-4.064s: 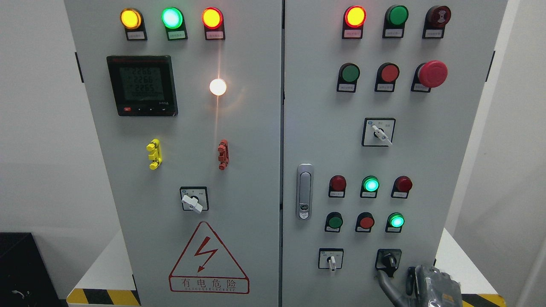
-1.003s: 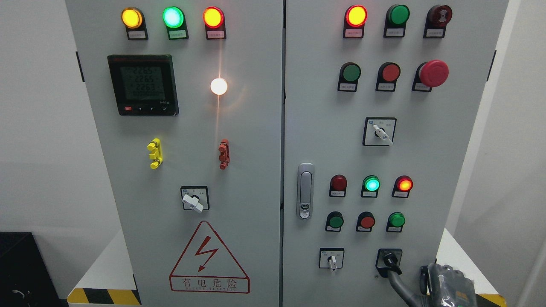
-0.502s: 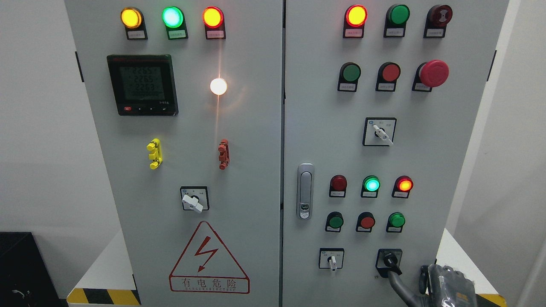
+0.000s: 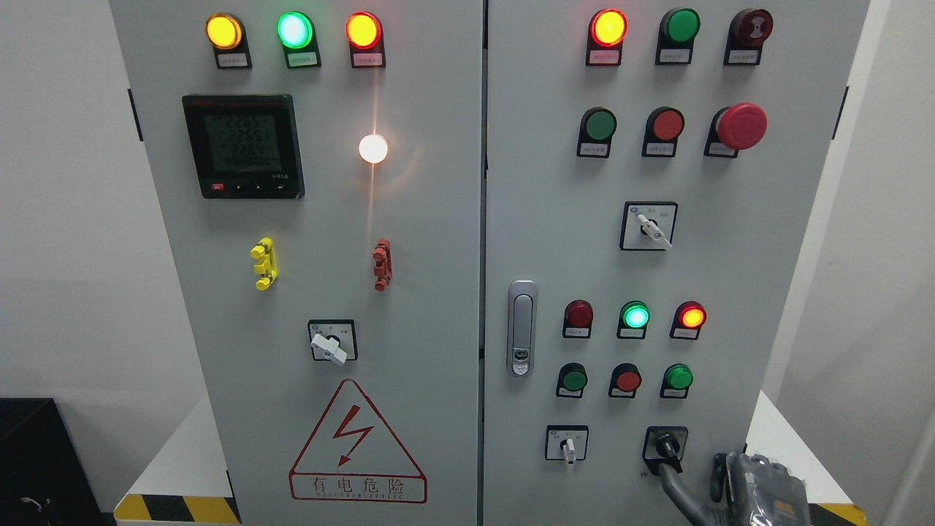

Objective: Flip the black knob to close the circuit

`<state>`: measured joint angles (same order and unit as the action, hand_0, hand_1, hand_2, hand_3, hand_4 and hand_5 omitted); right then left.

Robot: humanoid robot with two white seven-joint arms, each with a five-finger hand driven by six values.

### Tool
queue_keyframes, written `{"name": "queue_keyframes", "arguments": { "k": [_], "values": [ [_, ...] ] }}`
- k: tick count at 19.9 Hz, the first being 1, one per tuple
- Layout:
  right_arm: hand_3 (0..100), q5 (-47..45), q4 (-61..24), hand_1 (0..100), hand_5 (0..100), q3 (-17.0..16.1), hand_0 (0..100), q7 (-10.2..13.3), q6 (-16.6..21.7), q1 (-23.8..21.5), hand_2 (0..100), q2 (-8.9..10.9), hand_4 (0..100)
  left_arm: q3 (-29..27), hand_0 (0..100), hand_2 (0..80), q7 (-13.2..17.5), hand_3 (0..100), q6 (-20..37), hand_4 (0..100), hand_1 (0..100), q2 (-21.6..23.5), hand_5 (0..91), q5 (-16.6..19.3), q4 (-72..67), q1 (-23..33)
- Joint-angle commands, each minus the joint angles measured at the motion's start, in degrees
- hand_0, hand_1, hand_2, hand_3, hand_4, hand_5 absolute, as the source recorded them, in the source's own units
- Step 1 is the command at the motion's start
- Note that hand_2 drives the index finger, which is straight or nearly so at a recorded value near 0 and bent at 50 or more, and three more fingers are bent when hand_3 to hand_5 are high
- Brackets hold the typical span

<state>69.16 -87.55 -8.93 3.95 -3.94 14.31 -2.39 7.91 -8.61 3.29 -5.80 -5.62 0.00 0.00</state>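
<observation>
A grey cabinet [image 4: 438,241] stands against white walls [image 4: 66,219]. At its lower right corner, the right hand [image 4: 756,486] touches the black knob [image 4: 665,443] with one extended finger [image 4: 676,486]; a grip can't be confirmed.

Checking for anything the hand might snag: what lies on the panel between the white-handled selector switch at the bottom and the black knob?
In the head view, only bare grey panel lies between the white-handled selector switch and the black knob.

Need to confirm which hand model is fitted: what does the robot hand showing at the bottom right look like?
The right hand is grey with a mottled, metallic-looking shell and dark, nearly black joints. One dark finger is slim and rounded. An orange mark shows at its lower edge. No cables are visible, and the left hand is out of view.
</observation>
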Motion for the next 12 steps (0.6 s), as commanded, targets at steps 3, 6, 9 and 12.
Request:
{"name": "queue_keyframes", "arguments": {
  "k": [3,6,9,12],
  "values": [
    [100,0.0,-0.2,0,100,1.9,0,-0.2,0.3,-0.6,86,0.37,98,0.0,12,0.0,0.0,0,0.0,0,56,0.0,0.0,0.0,1.7,1.3],
    [100,0.0,-0.6,0,100,2.7,0,-0.1,0.3,-0.9,86,0.37,98,0.0,12,0.0,0.0,0,0.0,0,56,0.0,0.0,0.0,1.7,1.3],
    [100,-0.1,-2.5,0,100,3.3,0,-0.1,0.3,-2.1,86,0.28,98,0.0,12,0.0,0.0,0,0.0,0,56,0.0,0.0,0.0,1.7,1.3],
    [100,-2.0,-4.6,0,100,3.4,0,0.0,0.3,-3.6,86,0.19,98,0.0,12,0.0,0.0,0,0.0,0,56,0.0,0.0,0.0,1.7,1.2]
  ]
}}
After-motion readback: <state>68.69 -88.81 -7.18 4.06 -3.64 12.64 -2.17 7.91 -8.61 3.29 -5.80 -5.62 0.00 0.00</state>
